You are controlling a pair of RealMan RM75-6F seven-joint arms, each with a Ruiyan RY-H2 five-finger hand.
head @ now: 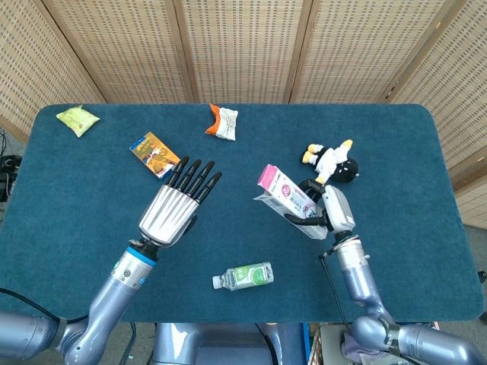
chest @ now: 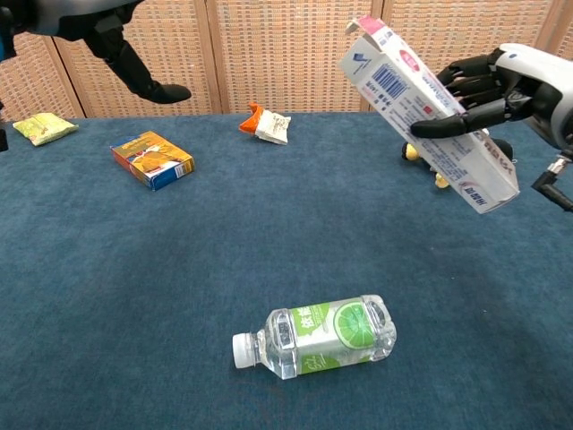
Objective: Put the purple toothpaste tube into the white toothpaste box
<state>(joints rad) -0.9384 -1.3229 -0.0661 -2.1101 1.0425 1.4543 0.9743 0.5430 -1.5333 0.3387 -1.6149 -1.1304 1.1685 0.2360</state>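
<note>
A dark blue table (head: 91,220) with rounded corners is seen from above, backed at twelve o'clock by woven folding screens (head: 243,46). Broad open cloth is left toward nine o'clock and three o'clock, and the strip along the six o'clock edge is occupied only by a lying water bottle (head: 243,276). The left hand (head: 175,205) is held flat above the table toward eight o'clock of centre, fingers spread and nothing grasped. The right hand (head: 323,213) is raised toward four o'clock of centre, its fingers wrapped around the white toothpaste box (chest: 430,116). The box is held well clear of the surface and tilted, its open flapped end uppermost and pointing toward eleven o'clock in the chest view; a barcode and pink printing are shown on its white sides. The purple toothpaste tube cannot be seen in either view, and whether it lies inside the box cannot be told. Near the box, a penguin plush toy (head: 331,163) lies toward two o'clock. An orange snack box (head: 154,154) lies at ten o'clock, an orange-and-white wrapper (head: 222,122) at twelve o'clock, and a green packet (head: 77,119) at the far ten o'clock corner.
</note>
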